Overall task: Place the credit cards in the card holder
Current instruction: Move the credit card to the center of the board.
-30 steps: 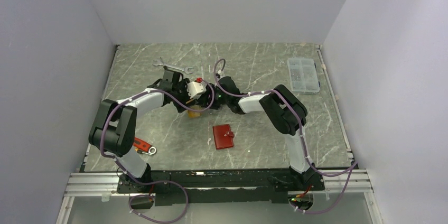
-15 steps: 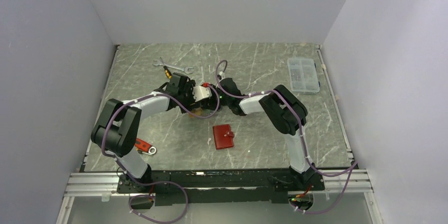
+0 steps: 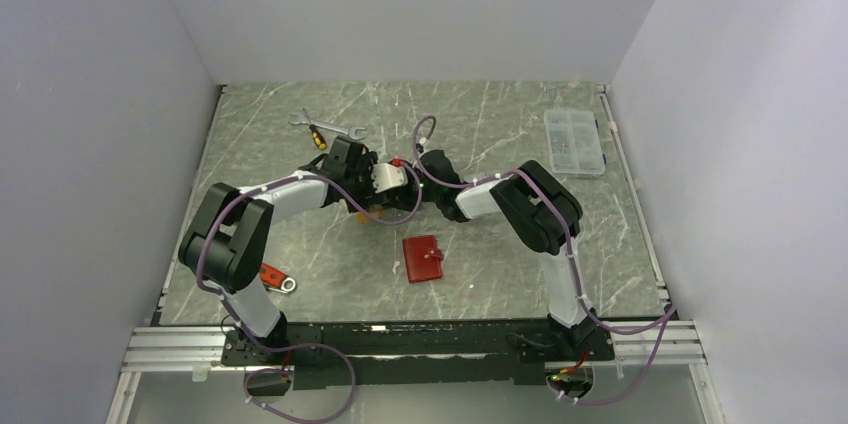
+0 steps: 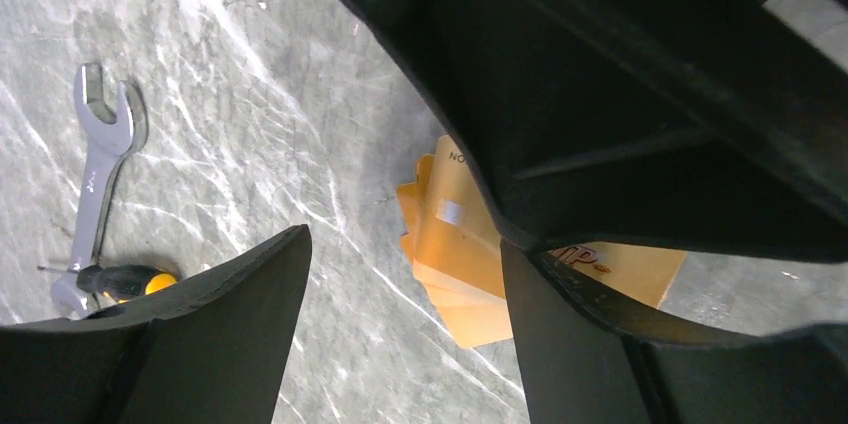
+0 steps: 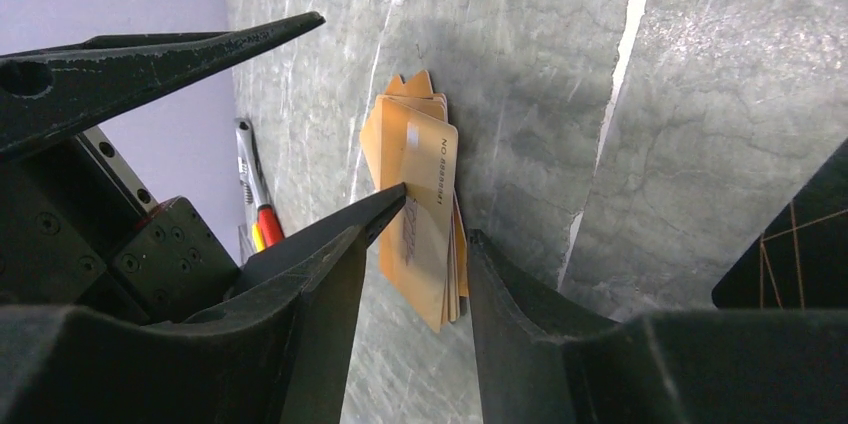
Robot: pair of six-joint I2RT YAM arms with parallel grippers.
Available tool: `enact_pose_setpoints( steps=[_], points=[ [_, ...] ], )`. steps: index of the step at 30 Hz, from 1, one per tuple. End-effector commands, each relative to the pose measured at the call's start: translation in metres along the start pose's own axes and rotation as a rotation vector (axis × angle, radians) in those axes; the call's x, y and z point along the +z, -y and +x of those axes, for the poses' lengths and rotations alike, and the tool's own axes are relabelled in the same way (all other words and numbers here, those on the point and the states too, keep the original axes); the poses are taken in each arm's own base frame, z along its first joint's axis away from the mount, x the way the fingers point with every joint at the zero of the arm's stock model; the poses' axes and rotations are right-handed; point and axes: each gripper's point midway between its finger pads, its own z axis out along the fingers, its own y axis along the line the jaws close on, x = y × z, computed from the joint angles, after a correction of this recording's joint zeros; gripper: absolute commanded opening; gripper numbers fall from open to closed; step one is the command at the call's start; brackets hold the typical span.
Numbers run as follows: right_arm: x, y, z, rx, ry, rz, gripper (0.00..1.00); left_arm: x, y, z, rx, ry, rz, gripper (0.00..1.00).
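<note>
A fanned stack of orange credit cards (image 5: 425,194) sits between the fingers of my right gripper (image 5: 435,219), which is closing around one end of it just above the marble table. In the left wrist view the same cards (image 4: 450,234) lie beside the right finger (image 4: 570,344) of my left gripper (image 4: 405,244), which is open and empty, its jaws wide apart over bare table. From above, both grippers meet mid-table over the cards (image 3: 371,216). The dark-red card holder (image 3: 423,258) lies folded shut in front of them. No black or silver cards show.
A silver wrench (image 3: 325,126) and a small screwdriver (image 3: 318,137) lie at the back left. They also show in the left wrist view, the wrench (image 4: 100,159). A red-handled tool (image 3: 270,276) lies front left. A clear compartment box (image 3: 574,141) stands back right.
My left gripper has moved right, closing in beside the right gripper and the orange cards. The right arm has barely moved. The card holder has not moved.
</note>
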Motion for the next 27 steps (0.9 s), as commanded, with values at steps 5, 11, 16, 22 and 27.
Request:
enact_pose_setpoints(
  steps=[5, 11, 16, 22, 27],
  points=[
    [-0.002, 0.043, 0.021, 0.034, -0.048, 0.138, 0.43, -0.035, 0.000, -0.032, -0.087, 0.102, 0.055, 0.80],
    [-0.002, 0.045, 0.019, 0.040, -0.040, 0.154, 0.41, -0.044, -0.016, -0.015, -0.116, 0.090, 0.006, 0.83],
    [-0.004, 0.045, 0.017, 0.034, -0.033, 0.161, 0.40, -0.023, -0.012, 0.007, -0.075, 0.015, -0.002, 0.82],
    [-0.006, 0.043, 0.015, 0.028, -0.027, 0.167, 0.41, -0.008, -0.012, 0.016, -0.061, -0.024, -0.003, 0.79],
    [-0.007, 0.042, 0.013, 0.017, -0.020, 0.174, 0.42, -0.001, -0.008, 0.022, -0.044, -0.049, -0.002, 0.78]
  ],
)
